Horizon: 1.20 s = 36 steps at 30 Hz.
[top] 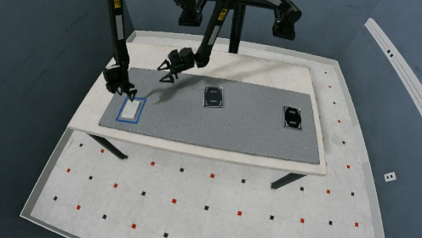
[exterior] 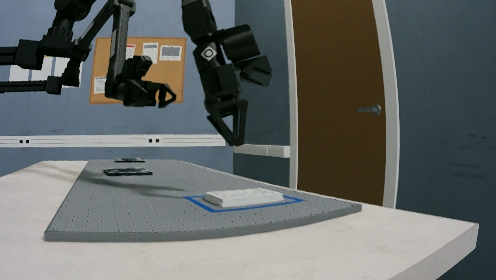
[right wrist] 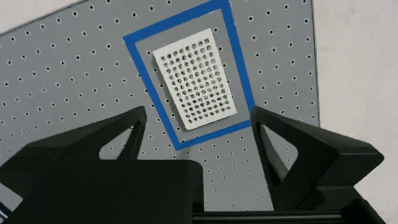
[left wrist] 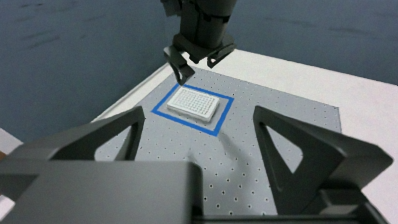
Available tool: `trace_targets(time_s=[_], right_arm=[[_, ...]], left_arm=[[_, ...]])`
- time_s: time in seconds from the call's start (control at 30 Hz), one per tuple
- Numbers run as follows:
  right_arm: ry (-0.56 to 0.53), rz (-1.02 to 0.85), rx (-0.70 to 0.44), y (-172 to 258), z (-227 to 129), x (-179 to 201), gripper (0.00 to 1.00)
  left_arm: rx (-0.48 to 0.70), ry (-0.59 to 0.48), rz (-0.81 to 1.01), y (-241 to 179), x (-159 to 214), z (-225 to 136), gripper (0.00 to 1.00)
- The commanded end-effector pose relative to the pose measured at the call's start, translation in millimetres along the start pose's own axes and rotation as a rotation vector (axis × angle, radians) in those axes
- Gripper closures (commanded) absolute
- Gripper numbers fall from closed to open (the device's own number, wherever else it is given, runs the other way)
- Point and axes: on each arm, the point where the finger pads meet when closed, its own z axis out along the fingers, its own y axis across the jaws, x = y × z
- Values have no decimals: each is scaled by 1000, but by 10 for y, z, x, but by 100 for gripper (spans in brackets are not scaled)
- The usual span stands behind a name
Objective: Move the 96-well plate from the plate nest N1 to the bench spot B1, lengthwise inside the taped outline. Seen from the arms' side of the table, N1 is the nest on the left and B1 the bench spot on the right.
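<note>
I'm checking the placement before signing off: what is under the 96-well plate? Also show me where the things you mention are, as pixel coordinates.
The 96-well plate [top: 130, 109] [exterior: 243, 198] [left wrist: 194, 102] [right wrist: 196, 80] covers whatever lies directly beneath; around it, perforated grey board [top: 251, 123] [exterior: 125, 210] [left wrist: 240, 175] [right wrist: 280, 65] shows inside blue tape [top: 120, 110] [exterior: 199, 204] [left wrist: 226, 116] [right wrist: 242, 65].
</note>
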Motion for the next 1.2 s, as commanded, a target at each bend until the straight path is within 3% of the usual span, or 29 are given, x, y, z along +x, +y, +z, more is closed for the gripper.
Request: trace_targets(time_s=[0.0, 0.13, 0.4, 1.17], right_arm=[[-217, 196, 65, 20, -204, -301, 0], [-266, 271, 80, 78, -112, -109, 0], [-292, 264, 102, 85, -117, -71, 0], [-319, 266, 113, -17, -201, -225, 0]], left_arm=[[-15, -44, -11, 83, -91, 86, 0], [-15, -44, -11, 83, -91, 86, 0], [-15, -44, -11, 83, -91, 86, 0], [-15, -44, -11, 83, -91, 86, 0]])
